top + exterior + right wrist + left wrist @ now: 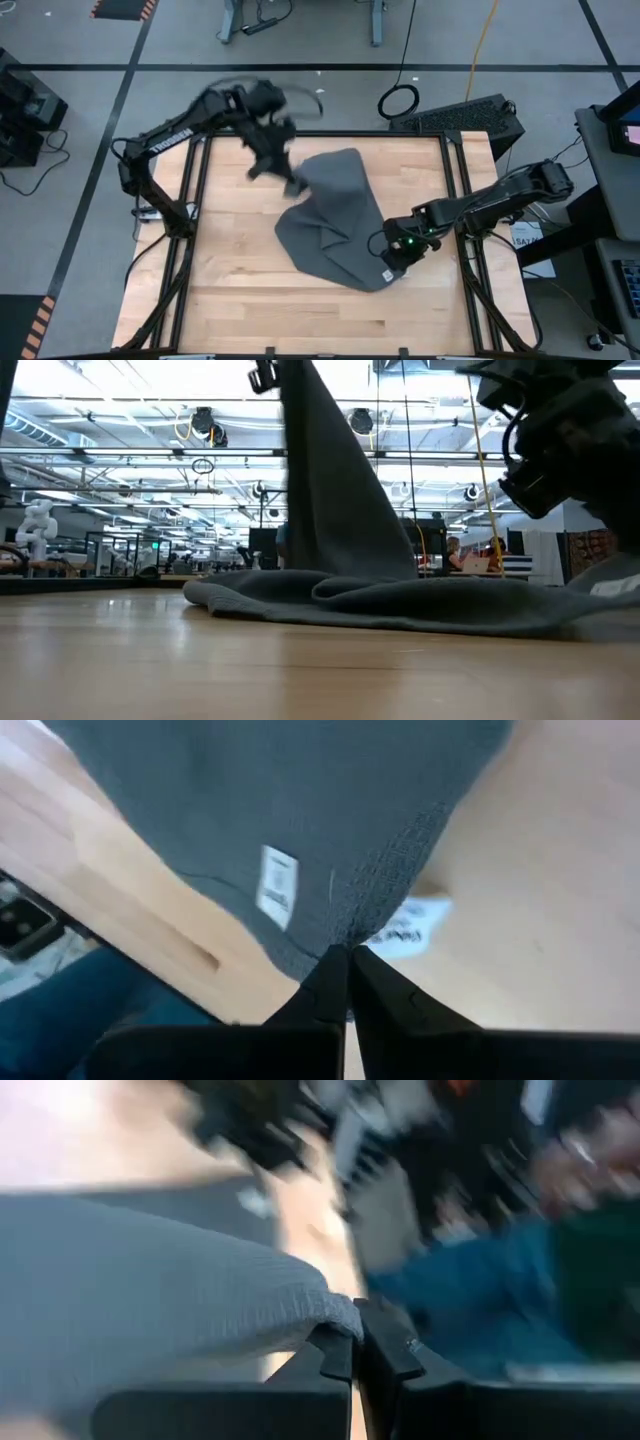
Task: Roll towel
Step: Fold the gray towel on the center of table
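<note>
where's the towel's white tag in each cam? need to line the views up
High: white tag at the towel's near right corner, by the right hand.
Low: far right edge, pale patch, likely the tag.
Left wrist: blurred pale patch on the cloth, upper middle, just below the right gripper, likely the tag.
Right wrist: tag mid-frame, above the shut fingertips.
Shared landmark: the towel corner in the right hand.

Four cameras: one overhead, one at table level, one on each wrist.

My high view looks straight down on the whole table [320, 290]; the low view sits at the tabletop [300, 670], facing level into the room. Both share the towel [335, 225], draped toward 11 o'clock overhead and rising at 12 in the low view. My left wrist camera rides close behind the left gripper [357, 1342], my right one behind the right gripper [348, 975], each tight on cloth.
</note>
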`<control>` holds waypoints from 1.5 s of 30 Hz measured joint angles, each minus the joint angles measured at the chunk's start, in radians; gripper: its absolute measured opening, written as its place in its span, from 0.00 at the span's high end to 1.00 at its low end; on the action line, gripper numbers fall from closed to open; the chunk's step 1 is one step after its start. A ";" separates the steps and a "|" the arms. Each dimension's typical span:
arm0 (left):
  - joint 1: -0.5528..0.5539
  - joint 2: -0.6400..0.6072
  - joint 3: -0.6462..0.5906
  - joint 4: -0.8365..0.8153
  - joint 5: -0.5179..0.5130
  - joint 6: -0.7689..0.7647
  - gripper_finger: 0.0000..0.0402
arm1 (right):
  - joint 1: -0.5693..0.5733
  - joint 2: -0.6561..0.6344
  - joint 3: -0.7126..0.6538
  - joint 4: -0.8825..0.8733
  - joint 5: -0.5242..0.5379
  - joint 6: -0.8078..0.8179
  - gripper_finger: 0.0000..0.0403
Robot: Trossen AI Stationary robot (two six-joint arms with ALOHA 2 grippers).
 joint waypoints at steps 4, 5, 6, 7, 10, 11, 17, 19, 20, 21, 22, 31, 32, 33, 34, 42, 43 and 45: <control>-0.136 -0.001 -0.030 -0.100 -0.089 0.076 1.00 | -0.018 -0.009 0.007 0.013 -0.011 -0.012 0.94; -0.168 -0.001 -0.036 -0.101 -0.134 0.081 1.00 | -0.024 -0.020 0.008 0.011 -0.030 -0.022 0.92; -0.195 -0.001 -0.046 -0.091 -0.183 0.080 1.00 | -0.032 -0.033 0.011 0.007 -0.053 -0.031 0.90; -0.217 0.000 -0.057 -0.078 -0.230 0.066 1.00 | -0.042 -0.049 0.013 0.008 -0.076 -0.040 0.87; -0.268 0.006 -0.094 -0.018 -0.323 -0.012 1.00 | -0.078 -0.103 0.013 -0.001 -0.138 -0.048 0.77; -0.280 0.006 -0.101 -0.001 -0.337 -0.045 1.00 | -0.094 -0.125 0.013 0.001 -0.154 -0.038 0.73; -0.340 0.003 -0.110 0.020 -0.429 -0.145 1.00 | -0.239 -0.277 0.013 0.041 -0.164 0.031 0.59; -0.353 0.003 -0.110 0.032 -0.451 -0.163 1.00 | -0.324 -0.301 0.014 0.091 -0.099 0.022 0.56; -0.360 0.003 -0.110 0.043 -0.458 -0.178 1.00 | -0.371 -0.303 0.014 0.126 -0.067 0.012 0.56; -0.365 0.003 -0.110 0.052 -0.467 -0.184 1.00 | -0.420 -0.301 0.014 0.167 -0.042 0.001 0.55; -0.372 0.003 -0.110 0.059 -0.480 -0.198 1.00 | -0.468 -0.292 0.014 0.219 -0.028 -0.012 0.55; -0.399 0.003 -0.110 0.149 -0.533 -0.258 1.00 | -0.784 0.026 0.179 0.444 -0.062 -0.378 0.62; -0.399 0.003 -0.110 0.149 -0.540 -0.269 1.00 | -0.800 0.075 0.232 0.426 -0.061 -0.451 0.62; -0.399 0.003 -0.110 0.148 -0.549 -0.283 1.00 | -0.816 0.121 0.284 0.385 -0.056 -0.525 0.62; -0.399 0.003 -0.110 0.148 -0.557 -0.287 1.00 | -0.832 0.170 0.343 0.330 -0.049 -0.594 0.63; -0.400 0.003 -0.110 0.146 -0.604 -0.310 1.00 | -0.893 0.605 0.790 -0.125 0.028 -1.079 0.63; -0.400 0.003 -0.110 0.146 -0.611 -0.313 1.00 | -0.895 0.653 0.839 -0.180 0.029 -1.109 0.63; -0.400 0.003 -0.110 0.145 -0.615 -0.314 1.00 | -0.900 0.740 0.918 -0.273 0.027 -1.154 0.63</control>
